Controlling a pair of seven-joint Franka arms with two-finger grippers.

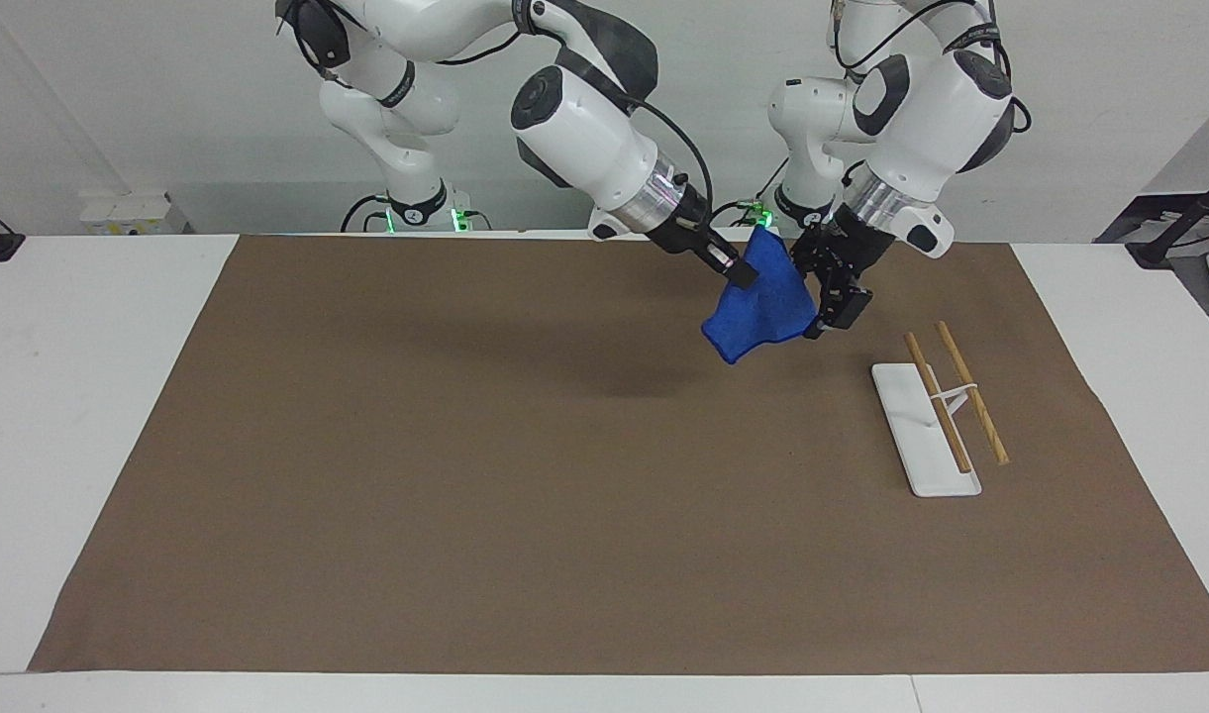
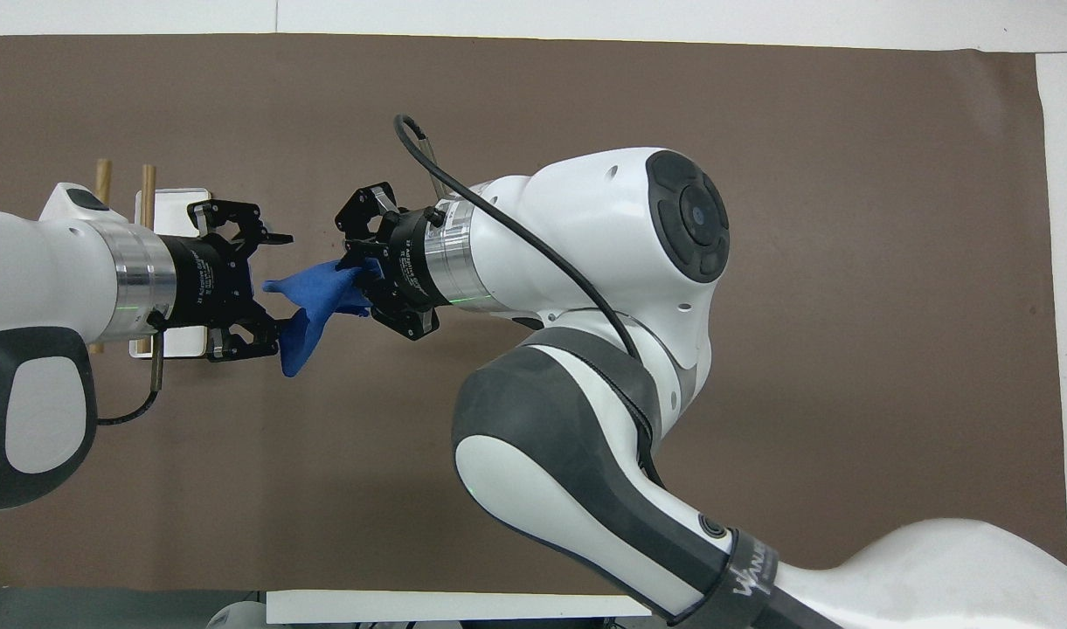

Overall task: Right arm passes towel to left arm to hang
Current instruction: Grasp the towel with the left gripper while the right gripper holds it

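Right gripper [image 1: 735, 275] [image 2: 356, 271]: raised over the brown mat [image 1: 465, 475] [image 2: 848, 175], toward the left arm's end of the table; fingers clamped on the upper part of the towel.

Towel [image 1: 758, 315] [image 2: 310, 301]: bright blue, off the mat, hanging in folds from the right gripper, lower corner drooping free. Held in the air between the two grippers; shadow on the mat beneath.

Left gripper [image 1: 830, 309] [image 2: 266, 293]: raised over the mat beside the rack, pointed at the towel. Fingers spread apart, one to each side of the towel's outer edge in the overhead view; in the facing view, fingertips right at the cloth's edge. Actual contact with the cloth: cannot be told. Not closed on anything.

Right arm [image 1: 584, 129] [image 2: 585, 262]: white, black bands, reaching in from its base across the robots' end of the mat.

Left arm [image 1: 921, 109] [image 2: 52, 279]: white, silver wrist ring, angled down toward the towel.

Rack [image 1: 926, 428] [image 2: 179, 205]: white flat base carrying two wooden rods [image 1: 970, 391] [image 2: 103, 175] on a small white bracket; resting on the mat near the left arm's end, farther from the robots than the grippers' position. Bare, nothing on the rods; partly covered by the left arm in the overhead view.

Mat: brown, covering most of the white table [image 1: 89, 396].
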